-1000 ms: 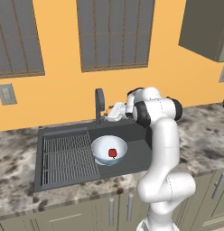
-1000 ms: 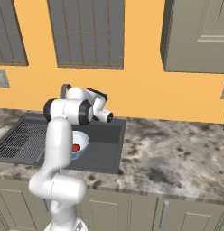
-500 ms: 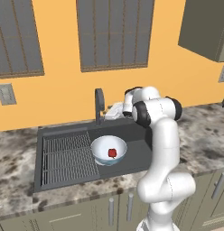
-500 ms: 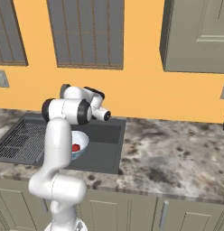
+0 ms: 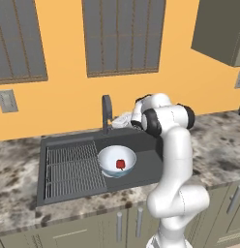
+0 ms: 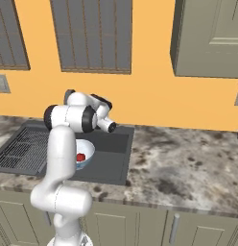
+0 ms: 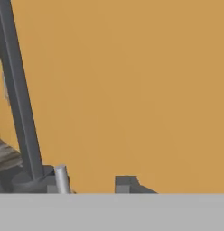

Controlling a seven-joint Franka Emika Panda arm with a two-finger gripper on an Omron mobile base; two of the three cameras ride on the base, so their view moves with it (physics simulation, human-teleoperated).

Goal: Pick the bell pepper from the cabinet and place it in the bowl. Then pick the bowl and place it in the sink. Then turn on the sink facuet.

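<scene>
The bowl (image 5: 116, 162) already sits in the right half of the sink (image 5: 68, 167) with the bell pepper (image 5: 120, 164) inside it, so only the sink facuet (image 5: 107, 113), at the back edge of the sink, is left for you. Your hand (image 5: 123, 120) is just beside the faucet's right side, and I cannot tell if its fingers are wide or narrow. Bring it slowly toward the small lever (image 7: 61, 178) at the faucet base and push that, not the upright pipe.

Both base views share the sink (image 5: 68, 145); hand view faces wall.
</scene>
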